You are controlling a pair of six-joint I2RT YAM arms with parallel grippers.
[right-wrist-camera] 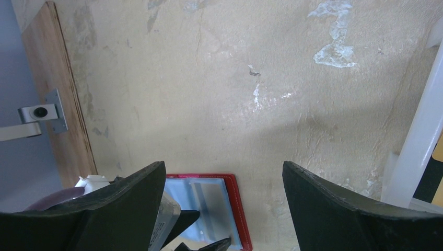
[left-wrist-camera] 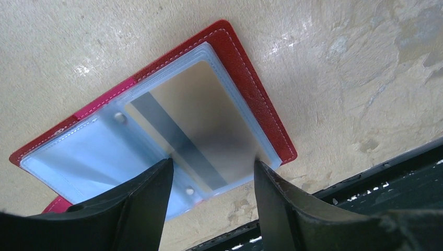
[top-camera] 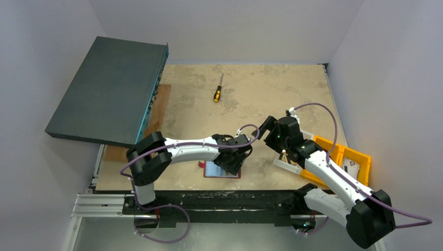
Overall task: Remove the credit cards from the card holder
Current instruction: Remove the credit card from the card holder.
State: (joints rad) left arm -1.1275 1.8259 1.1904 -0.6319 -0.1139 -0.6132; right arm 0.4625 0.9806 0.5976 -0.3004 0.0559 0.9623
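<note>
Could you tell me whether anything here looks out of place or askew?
The large dark case at the far left sits askew, overhanging the table's edge. A screwdriver lies loose, well beyond the card holder.

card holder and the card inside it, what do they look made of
The card holder looks like matte red leather or imitation, edged with white stitching. Its sleeves: clear, glossy soft plastic. The card: tan-gold, probably plastic, smooth sheen, dark stripe.

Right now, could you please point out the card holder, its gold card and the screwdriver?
card holder [left-wrist-camera: 259, 107], left wrist view, red border.
gold card [left-wrist-camera: 201, 123], left wrist view, face.
screwdriver [top-camera: 216, 95], top external view, handle.
</note>
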